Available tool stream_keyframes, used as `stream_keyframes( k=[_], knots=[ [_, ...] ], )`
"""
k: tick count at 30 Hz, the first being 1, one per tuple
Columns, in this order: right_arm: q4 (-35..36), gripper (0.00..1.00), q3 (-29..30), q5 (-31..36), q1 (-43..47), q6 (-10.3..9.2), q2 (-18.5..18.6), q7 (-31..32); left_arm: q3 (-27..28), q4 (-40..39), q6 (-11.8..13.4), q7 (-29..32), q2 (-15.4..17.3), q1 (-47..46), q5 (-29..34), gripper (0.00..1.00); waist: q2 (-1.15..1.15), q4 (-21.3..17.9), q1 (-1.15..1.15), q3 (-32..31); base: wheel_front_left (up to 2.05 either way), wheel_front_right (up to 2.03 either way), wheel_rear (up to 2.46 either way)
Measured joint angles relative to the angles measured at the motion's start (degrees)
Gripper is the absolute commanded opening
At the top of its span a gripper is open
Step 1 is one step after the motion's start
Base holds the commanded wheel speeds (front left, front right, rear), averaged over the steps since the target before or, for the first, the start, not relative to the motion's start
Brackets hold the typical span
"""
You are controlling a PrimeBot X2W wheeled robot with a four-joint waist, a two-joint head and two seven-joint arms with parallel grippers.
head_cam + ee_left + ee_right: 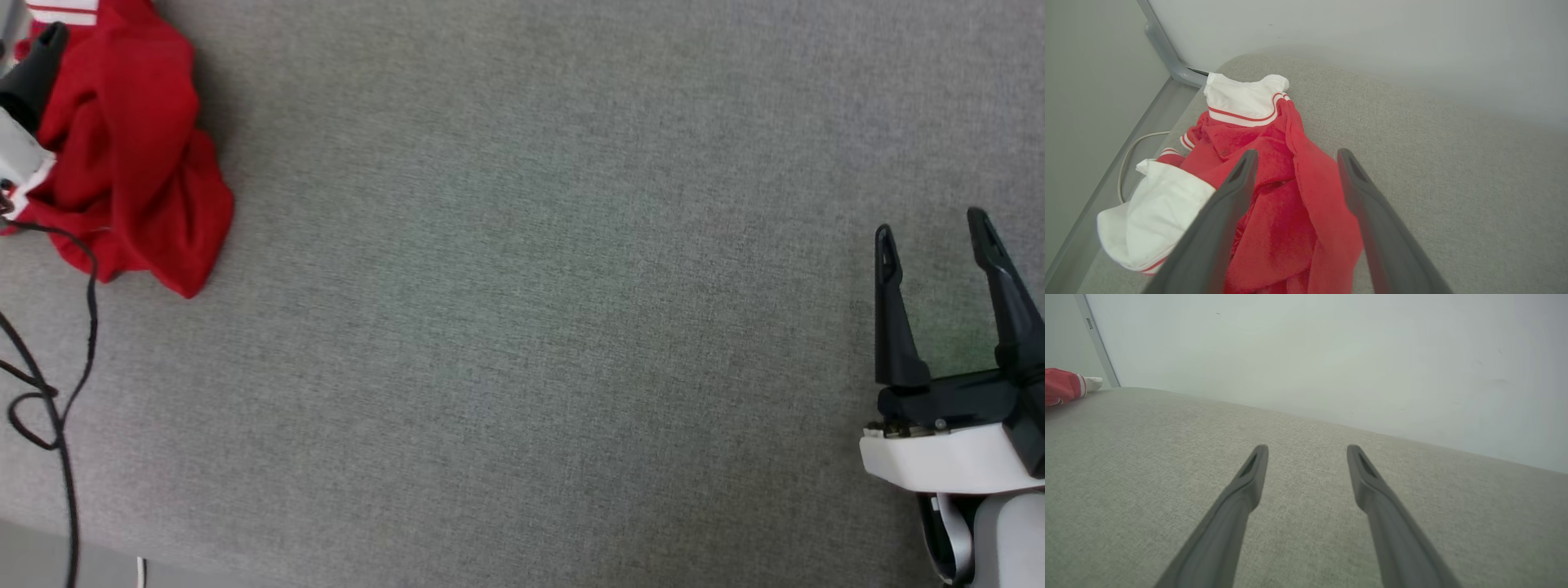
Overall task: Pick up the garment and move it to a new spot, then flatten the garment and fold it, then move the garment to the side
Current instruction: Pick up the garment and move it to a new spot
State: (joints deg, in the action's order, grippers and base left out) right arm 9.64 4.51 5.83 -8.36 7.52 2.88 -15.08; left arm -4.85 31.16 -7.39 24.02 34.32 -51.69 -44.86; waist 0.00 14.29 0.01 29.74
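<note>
Head view: grey surface (522,327) under garment (131,147)

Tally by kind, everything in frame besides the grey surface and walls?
Garment: 1, crumpled red knit T-shirt with white sleeves
Grippers: 2, left gripper at the T-shirt, right gripper well apart from it, both open
Cables: 2, thin black cable, thin white cable
Total: 5

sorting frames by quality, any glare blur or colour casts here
Head view: even light, faint green tint on the grey surface at the right gripper. Left wrist view: garment sharp, left gripper soft-edged. Right wrist view: wall pale, hazy.
</note>
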Motion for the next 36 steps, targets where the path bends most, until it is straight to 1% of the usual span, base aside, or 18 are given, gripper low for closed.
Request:
stream_keyframes(
  k=[5,8,11,15,20,21,22,23,27,29,32,33,36],
  knots=[
    [0.7,1.00,0.2,0.7,-1.0,0.00,0.0,0.0,-4.4,3.0,0.0,10.6,3.1,-2.1,-3.6,1.00,0.00,-1.0,0.00,2.6,0.00,0.00,0.00],
    [1.1,1.00,0.1,0.9,-1.4,0.00,0.0,0.0,-6.3,5.1,0.0,14.9,4.2,-2.6,-5.5,1.00,0.00,-1.8,0.00,3.9,0.00,0.00,0.00],
    [1.4,1.00,0.2,0.9,-2.0,-0.01,0.0,0.0,-9.2,6.4,0.0,17.8,5.0,-2.5,-5.8,1.00,0.00,-2.5,0.00,5.2,0.00,0.00,0.00],
    [1.6,1.00,0.2,1.3,-2.5,0.00,0.0,0.0,-13.1,7.4,0.0,19.1,5.2,-2.4,-6.2,1.00,0.00,-3.2,-0.01,6.7,0.00,0.00,0.00],
    [1.5,1.00,0.4,1.3,-2.9,0.00,0.0,0.0,-15.9,9.4,0.0,17.6,5.2,-3.0,-6.8,1.00,0.00,-3.8,-0.03,7.4,0.00,0.00,0.00],
    [1.4,1.00,0.4,1.3,-3.0,0.00,0.0,0.0,-16.6,9.8,0.0,17.2,5.2,-3.3,-6.9,0.93,0.00,-3.8,-0.03,7.2,0.00,0.00,0.00],
    [1.3,1.00,0.4,1.3,-3.1,0.00,0.0,0.0,-17.2,10.1,0.0,16.8,5.3,-3.4,-6.9,0.33,0.00,-3.9,-0.03,7.0,0.00,0.00,0.00],
    [1.2,1.00,0.4,1.2,-3.1,0.00,0.0,0.0,-17.9,10.3,0.0,16.3,5.4,-3.5,-7.2,0.00,0.00,-3.9,-0.03,6.7,0.00,0.00,0.00],
    [0.8,1.00,0.6,0.5,-2.9,0.00,0.0,0.0,-20.1,10.4,0.0,14.1,6.2,-3.7,-8.8,0.00,0.00,-3.9,-0.02,5.0,0.00,0.00,0.00],
    [0.4,1.00,0.6,-0.3,-2.5,0.00,0.0,0.0,-22.1,9.6,0.0,12.3,7.3,-3.7,-8.1,0.00,0.00,-3.9,-0.02,3.8,0.00,0.00,0.00],
    [-0.1,1.00,0.5,-1.3,-2.1,0.00,0.0,0.0,-23.9,7.6,0.0,8.8,9.3,-4.1,-8.0,0.00,0.00,-3.9,-0.02,1.6,0.00,0.00,0.00],
    [-0.5,1.00,0.4,-2.0,-1.7,0.00,0.0,0.0,-25.3,5.6,0.0,6.5,11.1,-5.1,-7.8,0.00,0.00,-3.9,-0.02,-0.1,0.00,0.00,0.00],
    [-0.9,1.00,0.4,-3.0,-0.7,0.00,0.0,0.0,-27.6,3.3,0.0,3.6,13.4,-6.7,-7.2,0.00,0.00,-4.0,-0.02,-2.6,0.00,0.00,0.00]
  ],
)
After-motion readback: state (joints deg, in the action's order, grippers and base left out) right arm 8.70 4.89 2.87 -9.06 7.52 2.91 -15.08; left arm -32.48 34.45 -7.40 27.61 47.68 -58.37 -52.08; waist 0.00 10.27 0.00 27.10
